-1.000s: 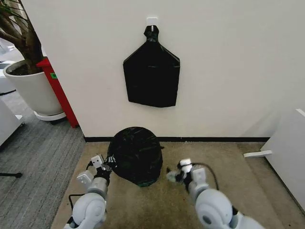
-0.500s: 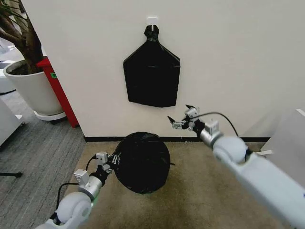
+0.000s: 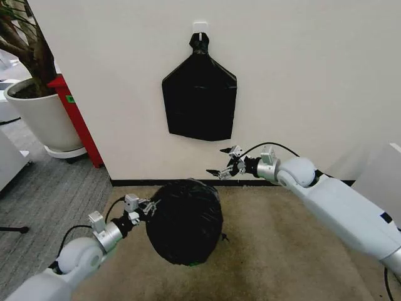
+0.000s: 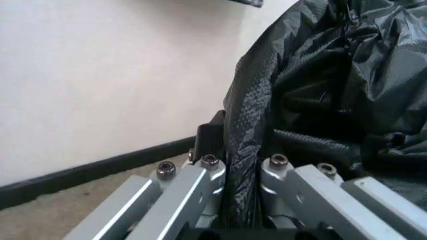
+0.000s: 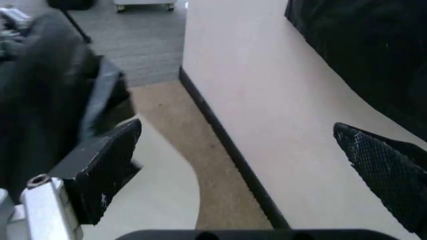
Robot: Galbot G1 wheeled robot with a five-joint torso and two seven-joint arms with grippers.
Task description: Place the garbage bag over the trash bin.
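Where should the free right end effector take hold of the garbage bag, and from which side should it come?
Probably the loose top edge of the garbage bag on the wall side, opposite the fold that the left end effector pinches. The right end effector hangs open above that edge, near the wall, so coming down from above seems shortest. The film is thin and crinkled, so a raised fold suits pinching better than the taut, rounded front.

Through the left wrist camera I see my left gripper (image 4: 241, 192) up close. Its two silver fingers (image 4: 183, 192) have small round bolts on top. They are squeezed onto a fold of the garbage bag (image 4: 333, 90), which runs down between them. The bag is black, shiny and very crinkly, and it bulges up big beside the fingers. Behind it stands a plain cream wall (image 4: 107, 75). A dark strip (image 4: 87, 172) runs along the foot of the wall, and the tan floor (image 4: 40, 220) lies below that.
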